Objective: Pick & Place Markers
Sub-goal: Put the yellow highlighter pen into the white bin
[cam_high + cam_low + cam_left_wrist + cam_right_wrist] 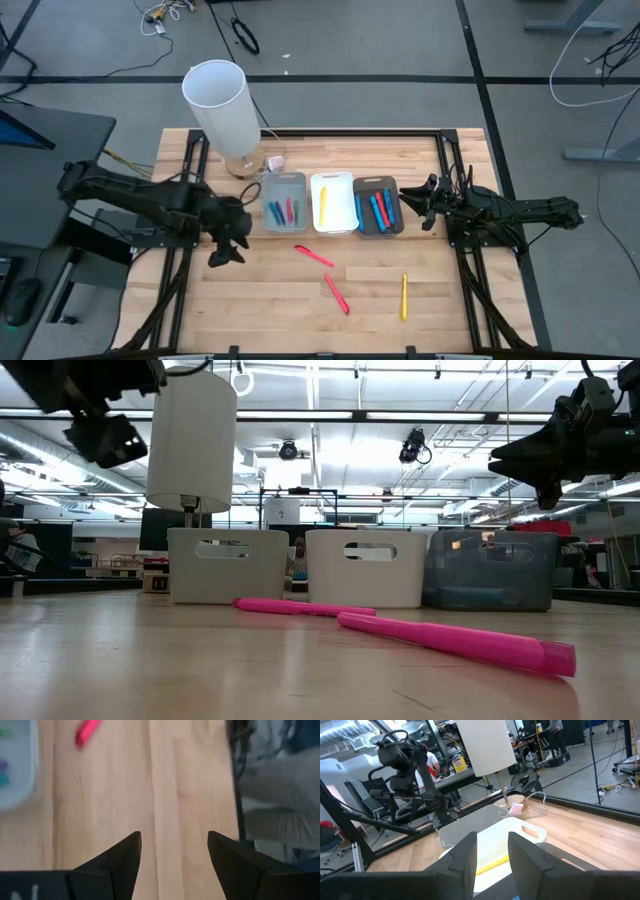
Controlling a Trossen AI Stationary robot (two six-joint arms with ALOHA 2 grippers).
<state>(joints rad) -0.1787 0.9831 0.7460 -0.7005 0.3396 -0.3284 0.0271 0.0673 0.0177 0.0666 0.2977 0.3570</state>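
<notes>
Three loose markers: two thin pink markers (314, 255) and one yellow marker (404, 297) lie on the pale wooden table (270, 300).
Left gripper (224, 252): fingers spread, empty, above bare table.
Right gripper (412, 203): fingers narrowly parted, empty, beside the dark grey plastic bin (379, 227).

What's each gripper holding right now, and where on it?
Nothing. The left gripper hangs open over bare table; the right gripper hangs near the bins with only empty space between its fingers.

Robotics lab: ceiling strip lights (330, 415).
</notes>
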